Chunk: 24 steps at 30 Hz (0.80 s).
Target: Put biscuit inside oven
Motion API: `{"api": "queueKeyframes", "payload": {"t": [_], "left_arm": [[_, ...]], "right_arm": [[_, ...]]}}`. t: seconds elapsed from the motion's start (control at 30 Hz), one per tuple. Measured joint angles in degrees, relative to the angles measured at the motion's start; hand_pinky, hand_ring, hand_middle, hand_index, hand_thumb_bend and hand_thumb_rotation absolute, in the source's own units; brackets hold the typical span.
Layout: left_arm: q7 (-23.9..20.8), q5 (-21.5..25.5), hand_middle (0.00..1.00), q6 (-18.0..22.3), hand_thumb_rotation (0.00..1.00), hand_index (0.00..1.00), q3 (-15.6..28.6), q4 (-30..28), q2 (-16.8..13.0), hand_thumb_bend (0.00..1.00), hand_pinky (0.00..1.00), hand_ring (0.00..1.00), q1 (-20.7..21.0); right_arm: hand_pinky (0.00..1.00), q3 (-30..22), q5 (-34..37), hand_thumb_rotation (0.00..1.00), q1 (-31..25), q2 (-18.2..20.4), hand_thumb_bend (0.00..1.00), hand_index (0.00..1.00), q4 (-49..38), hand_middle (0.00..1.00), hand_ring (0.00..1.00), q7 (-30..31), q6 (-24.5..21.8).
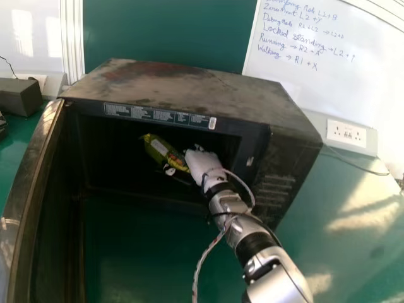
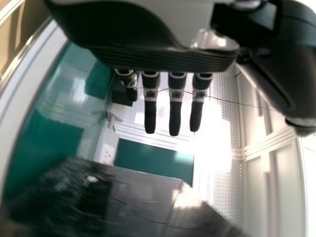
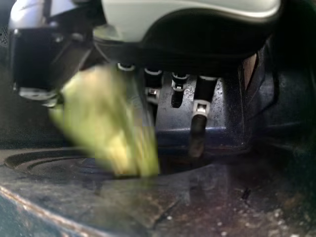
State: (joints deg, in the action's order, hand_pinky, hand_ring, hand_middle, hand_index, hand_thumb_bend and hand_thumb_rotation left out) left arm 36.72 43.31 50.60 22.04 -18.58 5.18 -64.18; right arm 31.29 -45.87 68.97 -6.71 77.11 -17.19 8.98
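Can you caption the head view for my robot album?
The robot's white right hand is beside a green and yellow biscuit packet inside a boxy black oven.

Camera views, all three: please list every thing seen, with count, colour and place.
oven: 1, dark, on table, door open
biscuit packet: 1, yellow-green, inside oven, beside right hand
table: 1, green, under oven
box: 1, dark, left of oven
whiteboard: 1, white, written on, behind oven, right
board: 1, green, behind oven
socket panel: 1, white, behind oven, right
cables: several, grey and black, mostly along right arm
right hand: 1, white, inside oven
left hand: 1, grey and black, fingers straight, left wrist view
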Motion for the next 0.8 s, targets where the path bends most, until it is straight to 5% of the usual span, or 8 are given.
{"api": "queueKeyframes", "payload": {"t": [0.27,0.8], "left_arm": [[-3.4,-5.1,0.85,4.8,0.74,0.85,0.0,2.2,-0.1,0.84,0.91,0.81,0.0],[-6.1,-7.1,0.84,8.0,0.71,0.86,-1.1,4.5,-0.3,0.84,0.90,0.81,0.4]], "right_arm": [[0.84,0.1,0.1,0.79,0.0,0.0,0.85,1.00,0.0,1.00,1.00,0.0,0.0],[0.84,-0.5,1.3,0.83,-1.0,-0.3,0.87,0.99,-0.9,1.00,1.00,-2.4,1.3]]}}
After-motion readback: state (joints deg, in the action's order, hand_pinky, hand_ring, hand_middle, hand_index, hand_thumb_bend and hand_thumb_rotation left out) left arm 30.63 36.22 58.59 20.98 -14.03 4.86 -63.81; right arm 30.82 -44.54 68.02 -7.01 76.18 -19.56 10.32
